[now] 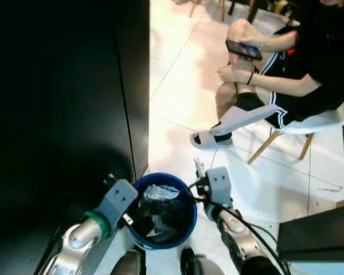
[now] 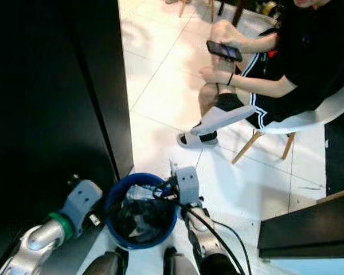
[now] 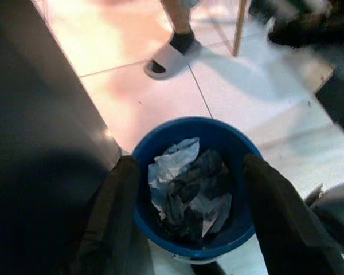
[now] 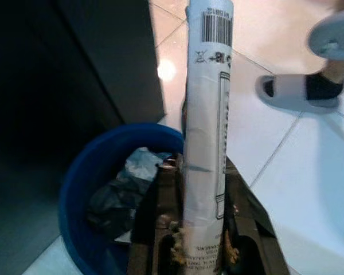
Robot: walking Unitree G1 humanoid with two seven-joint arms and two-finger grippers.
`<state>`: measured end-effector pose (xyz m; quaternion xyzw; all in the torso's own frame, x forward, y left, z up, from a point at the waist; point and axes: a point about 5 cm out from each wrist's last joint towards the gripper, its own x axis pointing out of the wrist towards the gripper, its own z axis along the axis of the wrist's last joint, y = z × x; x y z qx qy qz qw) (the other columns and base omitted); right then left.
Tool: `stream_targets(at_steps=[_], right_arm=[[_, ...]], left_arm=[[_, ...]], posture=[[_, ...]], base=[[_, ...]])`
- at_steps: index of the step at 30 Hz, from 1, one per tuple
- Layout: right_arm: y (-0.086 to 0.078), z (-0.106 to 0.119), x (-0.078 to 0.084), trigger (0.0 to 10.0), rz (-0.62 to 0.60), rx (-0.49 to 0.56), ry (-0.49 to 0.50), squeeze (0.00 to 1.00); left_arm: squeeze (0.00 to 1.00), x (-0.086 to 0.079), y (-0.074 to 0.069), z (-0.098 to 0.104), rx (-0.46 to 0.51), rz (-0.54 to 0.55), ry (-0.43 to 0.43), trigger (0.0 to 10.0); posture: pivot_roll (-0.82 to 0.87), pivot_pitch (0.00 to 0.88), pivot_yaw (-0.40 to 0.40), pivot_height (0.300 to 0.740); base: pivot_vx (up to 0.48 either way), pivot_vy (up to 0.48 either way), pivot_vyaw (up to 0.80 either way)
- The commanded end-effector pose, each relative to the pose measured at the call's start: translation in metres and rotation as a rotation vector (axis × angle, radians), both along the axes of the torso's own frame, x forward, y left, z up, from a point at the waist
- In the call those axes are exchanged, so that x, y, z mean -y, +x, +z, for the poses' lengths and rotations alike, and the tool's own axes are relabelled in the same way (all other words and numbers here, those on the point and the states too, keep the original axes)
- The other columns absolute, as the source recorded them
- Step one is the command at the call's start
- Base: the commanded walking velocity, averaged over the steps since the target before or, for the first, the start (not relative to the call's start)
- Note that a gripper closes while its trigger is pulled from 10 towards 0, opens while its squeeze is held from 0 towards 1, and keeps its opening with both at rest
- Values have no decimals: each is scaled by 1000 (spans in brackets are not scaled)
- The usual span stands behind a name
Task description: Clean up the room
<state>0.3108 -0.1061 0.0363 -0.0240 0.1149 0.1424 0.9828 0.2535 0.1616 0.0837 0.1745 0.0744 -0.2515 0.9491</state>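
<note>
A blue bin (image 1: 186, 229) stands on the white tile floor, holding crumpled clear plastic (image 3: 175, 163) and dark scraps. My right gripper (image 4: 202, 192) is shut on a white tube (image 4: 205, 126) with a barcode, held upright just beside the bin's right rim; the tube's tip (image 1: 199, 168) pokes up past the wrist. At the bin's left rim my left gripper (image 3: 192, 166) is open, with its two black fingers (image 3: 120, 200) spread wide and nothing between them.
A tall dark cabinet (image 1: 63, 103) fills the left side, close to the bin. A person (image 1: 309, 63) sits on a white chair (image 1: 327, 121) at the back right, holding a phone, with one slippered foot (image 1: 212, 138) on the tiles and the other raised. Dark furniture (image 1: 315, 232) stands at the lower right.
</note>
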Motion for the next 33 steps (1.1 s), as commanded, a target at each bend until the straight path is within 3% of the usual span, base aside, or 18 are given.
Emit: stream_targets(at_steps=[1, 11, 15, 19, 20, 21, 23, 24, 25, 27, 28, 29, 30, 31, 32, 33], right_arm=[[-6, -10, -2, 10000, 20, -44, 17, 1000], [-8, -15, -2, 10000, 63, -87, 38, 1000], [-10, -17, 3, 10000, 47, -91, 81, 1000], [-12, -17, 4, 10000, 48, -52, 53, 1000], [-12, -17, 6, 10000, 33, -52, 41, 0], [-12, -17, 6, 10000, 33, -52, 41, 0], [-14, -20, 12, 10000, -2, -51, 43, 0], [-14, -20, 12, 10000, -2, -51, 43, 0], [-15, -21, 16, 10000, -26, -50, 44, 0], [-15, -21, 17, 10000, -30, -49, 43, 0], [-16, -21, 18, 10000, -38, -49, 50, 0], [-16, -21, 18, 10000, -38, -49, 50, 0], [-16, -21, 20, 10000, -44, -46, 54, 0], [-16, -21, 20, 10000, -44, -46, 54, 0], [-16, -21, 22, 10000, -53, -41, 61, 0], [-16, -20, 25, 10000, -67, -32, 63, 0]], left_arm=[[0, -6, -8, -2, -24, 44, -20, 10000], [0, 1, -10, 4, -30, 38, -30, 10000], [0, 8, -6, 10, -31, 16, -18, 10000], [0, 14, 3, 14, 26, 17, 24, 10000], [0, 16, 6, 16, 73, 7, 63, 10000], [0, 16, 6, 16, 73, 7, 63, 10000], [0, 26, 18, 39, 373, -68, 288, 10000], [0, 26, 18, 39, 373, -68, 288, 10000], [0, 35, 21, 56, 627, -171, 475, 10000], [0, 36, 21, 58, 666, -191, 507, 10000], [0, 29, 27, 62, 712, -167, 571, 10000], [0, 29, 27, 62, 712, -167, 571, 10000], [0, 13, 35, 63, 737, -95, 663, 10000], [0, 13, 35, 63, 737, -95, 663, 10000], [0, -13, 48, 60, 707, 48, 770, 10000], [0, -71, 62, 43, 431, 409, 895, 10000]], posture=[[210, 252, -10, 740], [214, 251, -14, 740], [181, 240, -11, 740], [164, 223, -7, 740], [159, 213, -10, 740], [159, 213, -10, 740], [161, 208, -9, 740], [161, 208, -9, 740], [164, 201, -10, 740], [164, 201, -10, 740], [163, 194, -7, 740], [163, 194, -7, 740], [162, 190, -3, 740], [162, 190, -3, 740], [155, 184, 4, 740], [150, 182, 9, 740]], base=[[0, 0, 0], [0, 0, 0], [0, 0, 0], [0, 0, 0], [0, 0, 0], [0, 0, 0], [0, 0, 0], [0, 0, 0], [0, 0, 0], [0, 0, 0], [0, 0, 0], [0, 0, 0], [0, 0, 0], [0, 0, 0], [0, 0, 0], [0, 0, 0]])
